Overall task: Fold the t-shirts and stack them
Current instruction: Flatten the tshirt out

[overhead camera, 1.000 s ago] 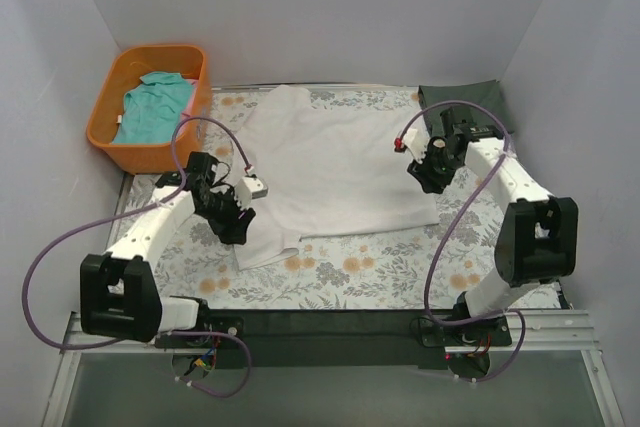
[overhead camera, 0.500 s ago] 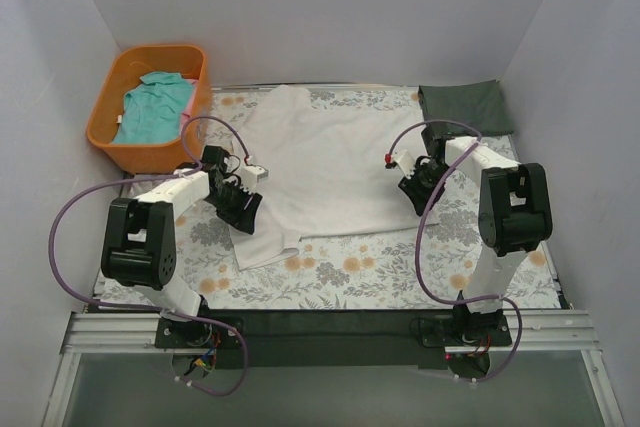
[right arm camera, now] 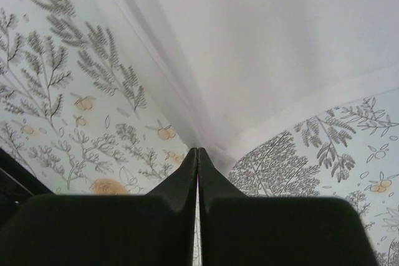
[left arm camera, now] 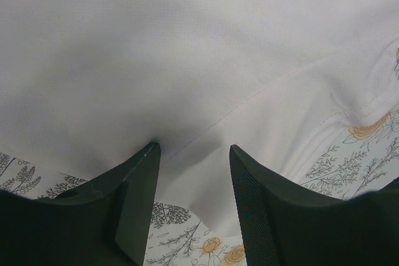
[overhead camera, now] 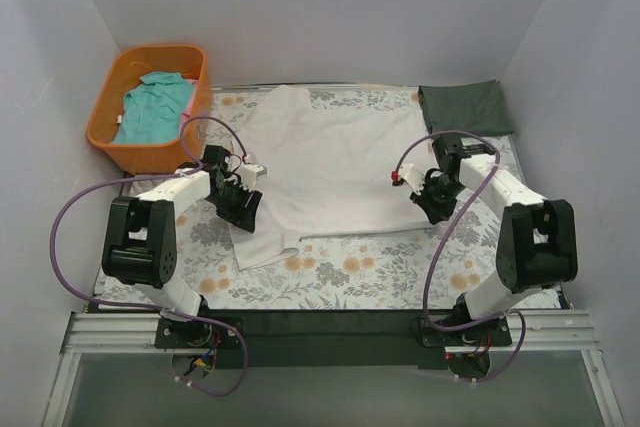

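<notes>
floral surface (overhead camera: 400,267) — the white t-shirt (overhead camera: 330,162) lies spread flat across its middle, unfolded. the dark grey-green t-shirt (overhead camera: 465,105) sits folded at the far right corner; the teal t-shirt (overhead camera: 155,107) waits in the orange basket (overhead camera: 135,155) by the far left corner. left gripper (left arm camera: 192,147): jaws apart over the shirt's left edge. right gripper (right arm camera: 197,151): jaws together, pinching its near right hem. one done, two left, i'd say.
</notes>
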You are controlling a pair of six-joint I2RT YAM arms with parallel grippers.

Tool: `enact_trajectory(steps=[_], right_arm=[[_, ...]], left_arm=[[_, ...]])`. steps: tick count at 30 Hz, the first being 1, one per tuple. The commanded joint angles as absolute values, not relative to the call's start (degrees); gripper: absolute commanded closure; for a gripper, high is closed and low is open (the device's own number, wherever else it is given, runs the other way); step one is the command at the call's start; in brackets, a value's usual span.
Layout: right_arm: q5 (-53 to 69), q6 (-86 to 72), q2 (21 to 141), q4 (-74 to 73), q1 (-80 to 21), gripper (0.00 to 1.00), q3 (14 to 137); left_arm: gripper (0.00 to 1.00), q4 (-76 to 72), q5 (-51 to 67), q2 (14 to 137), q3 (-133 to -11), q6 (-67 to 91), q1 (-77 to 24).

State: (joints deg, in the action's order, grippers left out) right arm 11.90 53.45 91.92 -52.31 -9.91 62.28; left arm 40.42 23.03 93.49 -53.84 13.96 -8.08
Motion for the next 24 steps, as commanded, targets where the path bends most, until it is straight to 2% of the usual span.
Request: enact_trajectory(steps=[1, 8, 10, 12, 14, 15, 18, 24], right_arm=[[11.5, 59.8, 86.0, -56.5, -10.0, 0.99, 58.4], [10.1, 62.2, 84.3, -56.0, -10.2, 0.99, 50.6], [9.2, 61.1, 85.0, -56.1, -10.3, 0.74, 49.7], [9.2, 60.6, 84.6, -56.2, -10.1, 0.54, 50.4], [10.5, 59.2, 83.7, -56.2, -10.1, 0.54, 52.2], [11.2, 58.5, 83.5, -56.4, -10.0, 0.62, 53.3], [14.6, 54.5, 84.2, -56.5, -9.9, 0.75, 59.1], [16.7, 45.8, 92.1, -54.2, -10.0, 0.79, 64.2]], left_arm=[[0.54, 39.7, 21.4, 93.8, -54.1, 14.4, -8.1], [0.54, 41.4, 23.4, 91.7, -53.8, 11.6, -8.1], [0.53, 42.1, 24.3, 90.4, -53.8, 10.4, -8.1], [0.53, 43.7, 25.9, 89.3, -54.5, 8.9, -8.1], [0.53, 46.5, 28.4, 87.0, -55.5, 7.3, -8.1], [0.53, 47.0, 30.7, 85.8, -55.7, 6.3, -8.2], [0.55, 49.2, 32.1, 81.6, -56.3, 5.1, -10.2], [0.61, 45.2, 28.4, 80.2, -52.4, 9.0, -19.8]])
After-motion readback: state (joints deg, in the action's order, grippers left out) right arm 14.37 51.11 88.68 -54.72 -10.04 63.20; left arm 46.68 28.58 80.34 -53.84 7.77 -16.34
